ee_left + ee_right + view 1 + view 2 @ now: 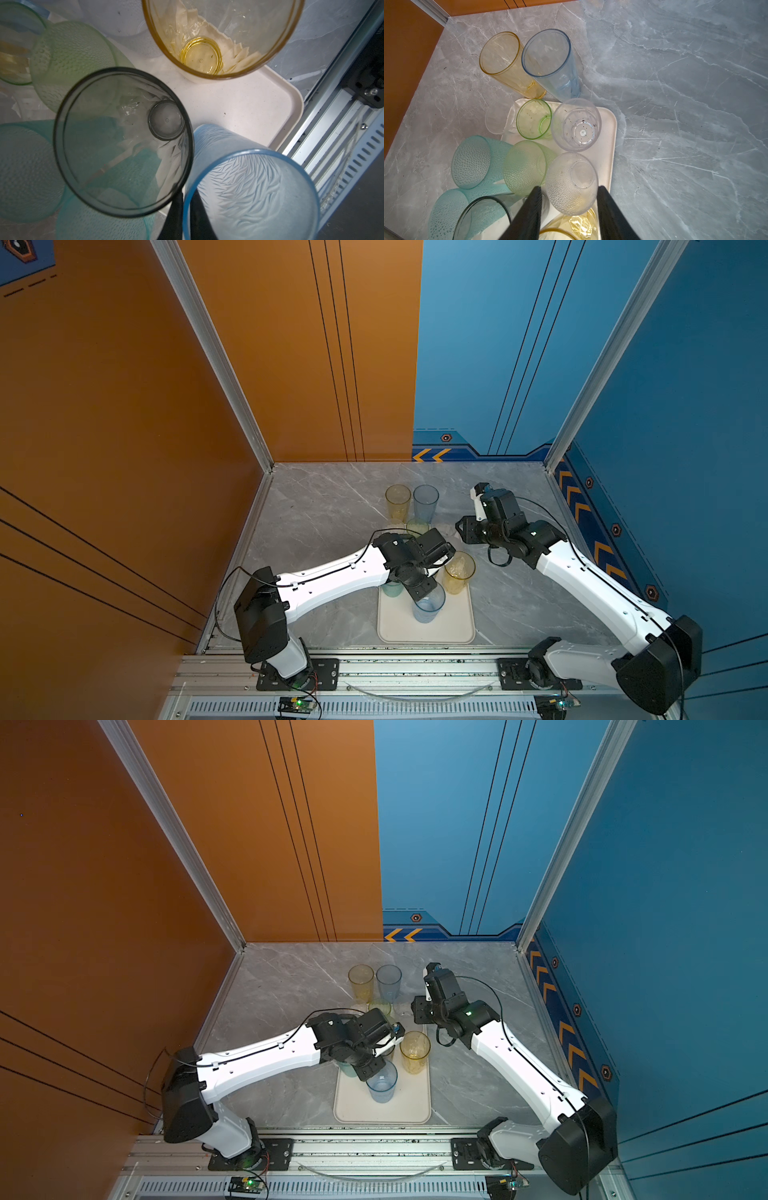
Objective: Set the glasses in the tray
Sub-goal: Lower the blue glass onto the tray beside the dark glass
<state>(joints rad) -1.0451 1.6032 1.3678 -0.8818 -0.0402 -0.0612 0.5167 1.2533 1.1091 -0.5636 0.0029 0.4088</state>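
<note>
tray far end: under left arm | pale blue tumbler: cropped by frame edge

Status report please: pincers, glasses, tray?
Left pincer shut on frosted blue glass rim, at tray. Right pincer open, empty. Grey glass crowds it. Tall yellow glass off tray.

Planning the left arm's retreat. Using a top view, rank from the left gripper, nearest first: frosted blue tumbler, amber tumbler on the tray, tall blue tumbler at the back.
1. Frosted blue tumbler: on the tray, rim pinched by the left gripper.
2. Amber tumbler: on the tray's right side.
3. Tall blue tumbler: on the table, behind the tray.
</note>
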